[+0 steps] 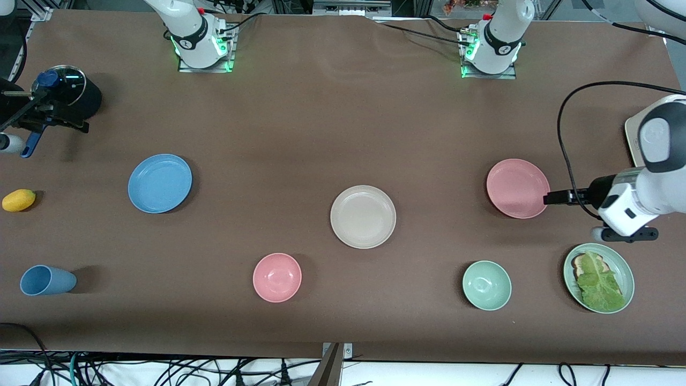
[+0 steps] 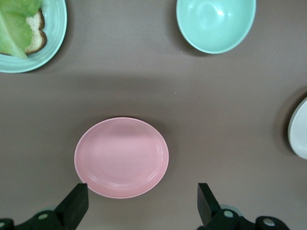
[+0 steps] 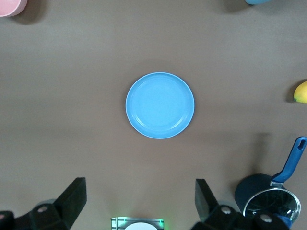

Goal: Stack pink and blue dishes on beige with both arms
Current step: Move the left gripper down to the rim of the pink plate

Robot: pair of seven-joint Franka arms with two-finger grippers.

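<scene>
Currently left pincer (image 2: 139, 203) gapes beside pink plate (image 1: 517, 188) rim; right pincer (image 3: 139, 201), spread, probably hangs above tabletop (image 1: 300, 134) near blue plate (image 1: 159, 183); beige plate (image 1: 363, 216) sits uncrowded.

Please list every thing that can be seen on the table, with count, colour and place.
Plates: three; blue plate toward the right arm's end, beige plate in the middle, pink plate toward the left arm's end.
Bowls: pink bowl, green bowl, both nearer the camera.
Lettuce plate: one, green.
Cup: one, blue, lying down.
Lemon: one, yellow.
Pot: one, dark, blue handle.
Left pincer: open, at the pink plate.
Right pincer: open, raised.
</scene>
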